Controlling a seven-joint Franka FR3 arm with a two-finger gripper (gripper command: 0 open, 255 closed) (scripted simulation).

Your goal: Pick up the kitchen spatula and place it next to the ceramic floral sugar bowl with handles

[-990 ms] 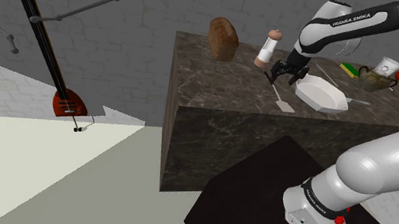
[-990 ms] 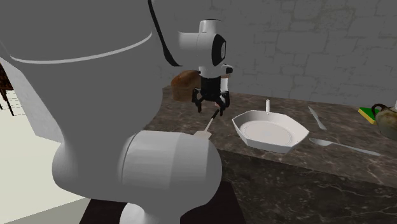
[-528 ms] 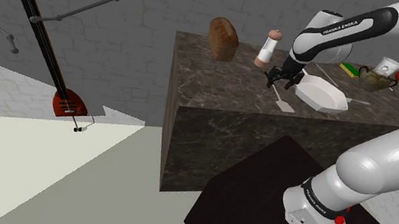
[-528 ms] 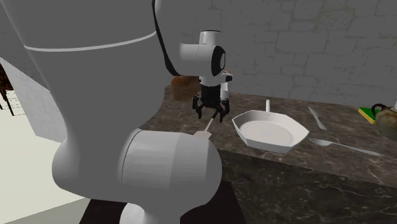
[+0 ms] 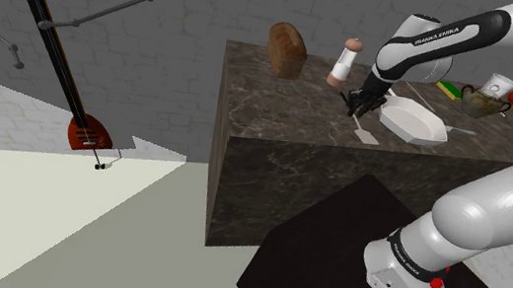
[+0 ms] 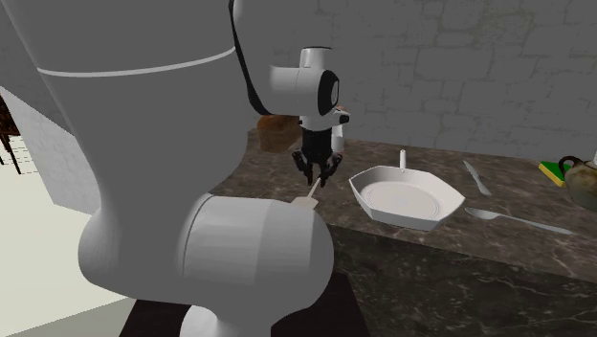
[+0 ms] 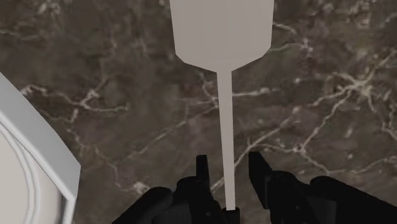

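Spatula [image 7: 225, 95], pale grey, flat-bladed and thin-handled, is lying on the dark veined stone counter [image 7: 114, 127] beside the white angular dish [image 5: 416, 122], while the black gripper [image 7: 227, 164], lower than a second ago, is narrowing its fingers [image 7: 203, 172] astride the handle, slim gaps remaining: grasp forming, lift pending.

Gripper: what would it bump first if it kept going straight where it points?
Probably the spatula, whose handle lies between the open fingers of the gripper; the dark counter is beneath.
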